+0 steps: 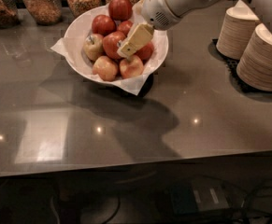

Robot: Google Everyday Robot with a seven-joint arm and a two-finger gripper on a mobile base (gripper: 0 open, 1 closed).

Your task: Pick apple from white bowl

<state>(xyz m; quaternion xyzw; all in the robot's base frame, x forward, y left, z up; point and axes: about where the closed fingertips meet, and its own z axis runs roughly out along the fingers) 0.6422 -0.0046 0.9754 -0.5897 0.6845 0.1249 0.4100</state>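
Note:
The white bowl (pixel 77 28) stands at the back of the grey counter, lined with white paper whose corners stick out. It holds several apples. The deep red apple (pixel 109 41) lies in the middle of the pile, next to a yellowish-green apple (pixel 93 46) on its left and two paler blotched apples (pixel 105 68) in front. My gripper (pixel 126 47) reaches in from the upper right over the bowl. Its cream tip is at the right side of the deep red apple and covers part of it. Whether it touches the apple is unclear.
Glass jars of dry food (pixel 42 3) line the back edge behind the bowl. Two stacks of beige paper bowls (pixel 263 59) stand on a black mat at the right. The counter's front edge (pixel 135 164) runs across, with cables below.

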